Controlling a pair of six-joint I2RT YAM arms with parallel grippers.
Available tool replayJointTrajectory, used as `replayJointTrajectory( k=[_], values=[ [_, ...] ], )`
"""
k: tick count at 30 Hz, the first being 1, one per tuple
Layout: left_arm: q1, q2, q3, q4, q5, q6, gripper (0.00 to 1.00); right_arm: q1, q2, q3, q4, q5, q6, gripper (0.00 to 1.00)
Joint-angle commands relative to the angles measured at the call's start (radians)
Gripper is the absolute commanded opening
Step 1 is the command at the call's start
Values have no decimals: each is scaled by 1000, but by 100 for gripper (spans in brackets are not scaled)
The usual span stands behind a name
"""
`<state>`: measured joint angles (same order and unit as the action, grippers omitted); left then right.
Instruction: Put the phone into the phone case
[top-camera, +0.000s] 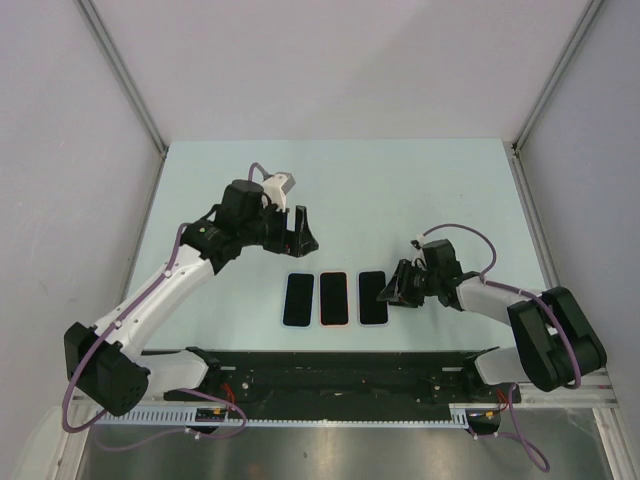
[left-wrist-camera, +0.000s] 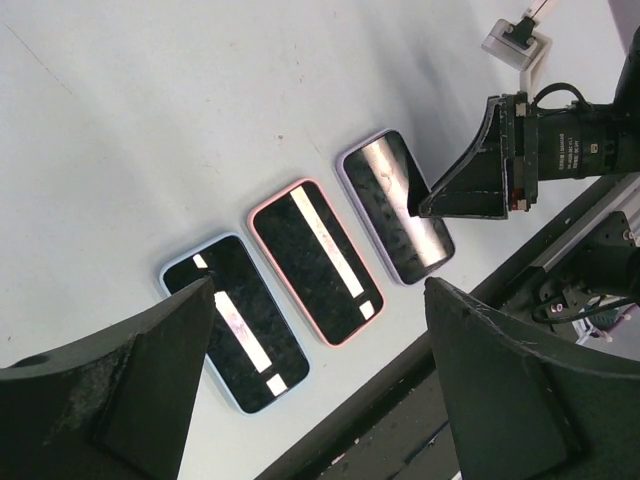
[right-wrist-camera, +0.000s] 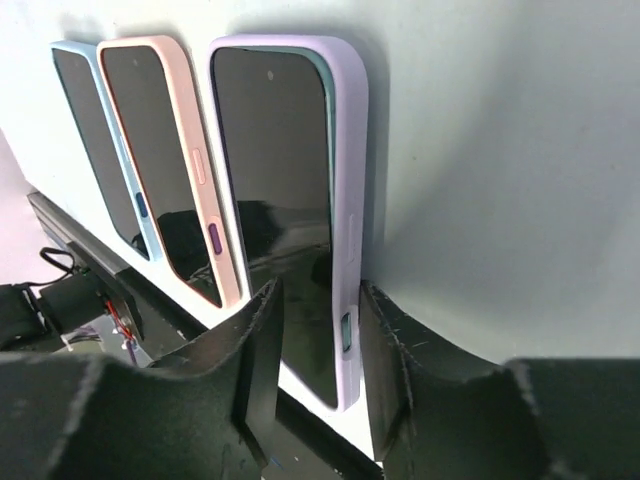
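Three dark-screened phones lie side by side near the table's front edge, each inside a case: blue (top-camera: 297, 299), pink (top-camera: 333, 298) and lavender (top-camera: 372, 297). My right gripper (top-camera: 388, 292) is low at the lavender case's right edge. In the right wrist view its jaws (right-wrist-camera: 318, 290) are narrowly open and straddle that edge, one finger over the screen and the other against the case's outer side (right-wrist-camera: 350, 200). My left gripper (top-camera: 298, 232) hovers wide open and empty behind the row. Its wrist view looks down on the blue (left-wrist-camera: 236, 322), pink (left-wrist-camera: 315, 260) and lavender (left-wrist-camera: 395, 205) cases.
A black rail with the arm bases (top-camera: 340, 375) runs along the near edge just in front of the phones. Grey walls and metal frame posts (top-camera: 120, 75) enclose the table on three sides. The right arm's cable (top-camera: 470, 235) loops above its wrist.
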<state>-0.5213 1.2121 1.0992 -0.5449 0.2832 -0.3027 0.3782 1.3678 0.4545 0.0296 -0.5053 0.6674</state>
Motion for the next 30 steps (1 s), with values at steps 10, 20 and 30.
replayJointTrajectory(
  k=[10, 20, 30],
  values=[
    [4, -129, -45, 105, 30, 13, 89, -7, -365, 173, -376, 177, -75, 100],
    [4, -302, -96, 227, 109, -56, 89, -1, -787, 315, -508, 301, -55, 100],
    [4, -454, -143, 299, 113, -108, 89, -2, -875, 378, -527, 315, -38, 100]
  ],
)
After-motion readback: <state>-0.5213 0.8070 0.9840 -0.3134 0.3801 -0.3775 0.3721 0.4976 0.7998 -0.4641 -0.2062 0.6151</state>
